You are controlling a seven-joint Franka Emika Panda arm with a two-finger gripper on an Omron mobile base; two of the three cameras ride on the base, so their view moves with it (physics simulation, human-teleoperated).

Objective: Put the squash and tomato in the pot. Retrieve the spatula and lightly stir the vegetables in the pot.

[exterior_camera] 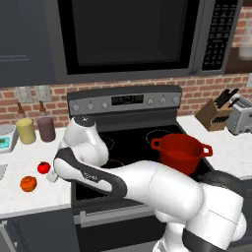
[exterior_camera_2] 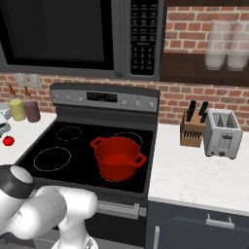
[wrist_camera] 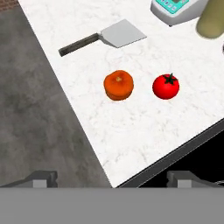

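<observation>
In the hand view the orange squash (wrist_camera: 118, 85) and the red tomato (wrist_camera: 166, 86) lie side by side on the white counter (wrist_camera: 131, 131). The spatula (wrist_camera: 103, 37) rests flat beyond them, blade to the right. My gripper (wrist_camera: 114, 180) hovers above the counter's front edge, open and empty, with the squash straight ahead of it. From the left base view the squash (exterior_camera: 28, 183) and tomato (exterior_camera: 44, 167) sit left of the stove, just past my bent arm. The red pot (exterior_camera: 181, 151) stands on the stove's right side; it is empty in the right base view (exterior_camera_2: 118, 156), where the tomato (exterior_camera_2: 8, 141) sits at the far left.
A kitchen scale (wrist_camera: 175, 6) and a yellow jar (wrist_camera: 212, 22) stand behind the vegetables; a dark jar (exterior_camera: 46, 128) stands next to the yellow one. A knife block (exterior_camera_2: 192, 129) and a toaster (exterior_camera_2: 222, 132) occupy the right counter. The microwave (exterior_camera: 128, 34) hangs over the stove.
</observation>
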